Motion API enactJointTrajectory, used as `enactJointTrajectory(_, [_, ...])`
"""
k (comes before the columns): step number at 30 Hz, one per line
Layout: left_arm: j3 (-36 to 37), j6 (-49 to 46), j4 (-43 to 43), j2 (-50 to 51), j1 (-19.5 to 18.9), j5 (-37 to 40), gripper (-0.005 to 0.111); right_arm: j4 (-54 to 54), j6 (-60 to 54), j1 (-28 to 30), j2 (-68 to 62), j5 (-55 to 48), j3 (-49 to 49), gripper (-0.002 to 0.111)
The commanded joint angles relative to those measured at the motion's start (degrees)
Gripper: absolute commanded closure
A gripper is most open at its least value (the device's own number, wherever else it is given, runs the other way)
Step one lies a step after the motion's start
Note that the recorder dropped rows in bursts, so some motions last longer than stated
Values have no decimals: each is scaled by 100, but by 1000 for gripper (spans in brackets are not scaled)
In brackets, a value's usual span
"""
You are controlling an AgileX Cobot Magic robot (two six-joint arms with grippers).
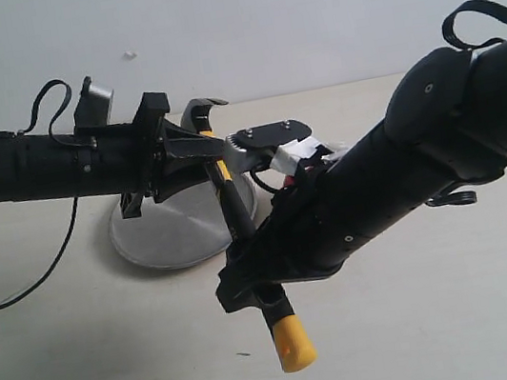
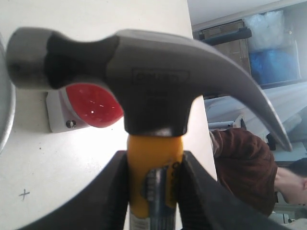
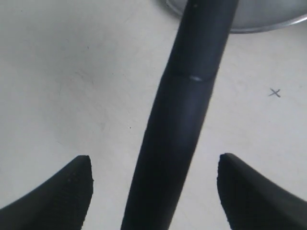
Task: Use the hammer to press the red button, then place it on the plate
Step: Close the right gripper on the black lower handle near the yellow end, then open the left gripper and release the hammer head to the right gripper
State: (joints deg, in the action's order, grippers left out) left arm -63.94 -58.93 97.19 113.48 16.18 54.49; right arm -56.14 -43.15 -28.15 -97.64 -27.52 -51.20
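The hammer hangs above the table, head up and yellow end towards the front. My left gripper is shut on its yellow neck, just below the dark steel head. My right gripper straddles the black handle lower down; it is open, with a gap on each side of the handle. The red button on its grey-white base sits on the table beyond the head, apart from it. Behind the hammer lies the silver plate, whose rim also shows in the wrist views.
A small pen cross marks the pale table near the plate. A black cable trails from the left arm across the table. Past the table's far edge are a person and stacked boxes.
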Motion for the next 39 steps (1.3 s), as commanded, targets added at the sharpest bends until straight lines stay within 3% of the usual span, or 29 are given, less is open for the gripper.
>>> enactJointTrajectory(1, [-66, 37, 276, -81, -21, 342, 107, -34, -56, -19, -220, -154, -121, 39])
enactJointTrajectory(8, [-66, 53, 276, -81, -21, 344, 107, 56, -23, -19, -254, -121, -121, 47])
enactJointTrajectory(14, [-66, 53, 276, -81, -21, 344, 107, 56, -24, -19, -254, -121, -121, 64])
enactJointTrajectory(24, [-66, 53, 276, -81, -21, 345, 107, 78, -305, -19, -254, -145, -121, 108])
enactJointTrajectory(39, [-66, -274, 276, -81, -21, 381, 107, 45, -322, -19, -254, -165, -121, 108])
